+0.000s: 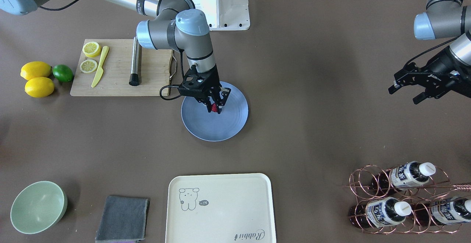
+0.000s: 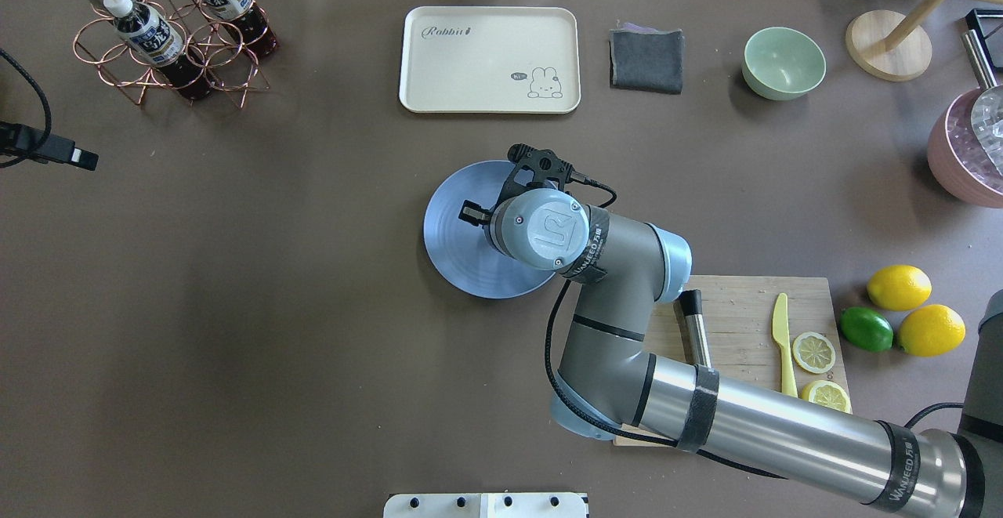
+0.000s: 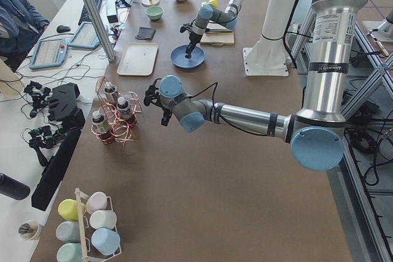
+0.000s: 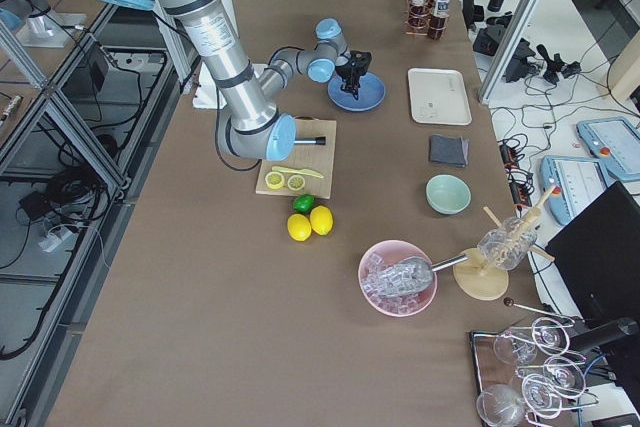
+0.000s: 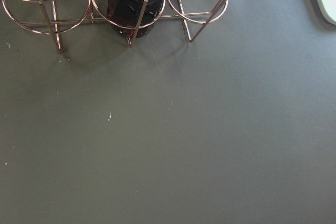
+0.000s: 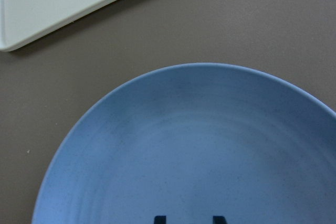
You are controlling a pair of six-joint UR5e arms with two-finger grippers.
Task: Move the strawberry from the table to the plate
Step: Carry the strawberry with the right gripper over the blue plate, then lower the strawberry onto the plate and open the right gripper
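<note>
The small dark red strawberry (image 1: 213,107) sits between the fingertips of my right gripper (image 1: 216,106), which is shut on it just above the middle of the light blue plate (image 1: 228,125). From overhead, the right wrist covers the berry and part of the plate (image 2: 454,248). The right wrist view shows the plate (image 6: 199,145) close below and only two dark fingertips (image 6: 159,219) at the bottom edge; the berry is out of that frame. My left gripper (image 1: 404,94) hangs open and empty, far from the plate, over the bare table (image 1: 312,88).
A cutting board (image 1: 114,85) with lemon slices, a yellow knife and a metal tool lies beside the plate. Two lemons and a lime (image 1: 63,72) sit further out. The cream tray (image 1: 220,213), grey cloth (image 1: 123,219), green bowl (image 1: 36,206) and bottle rack (image 1: 401,199) line the far edge.
</note>
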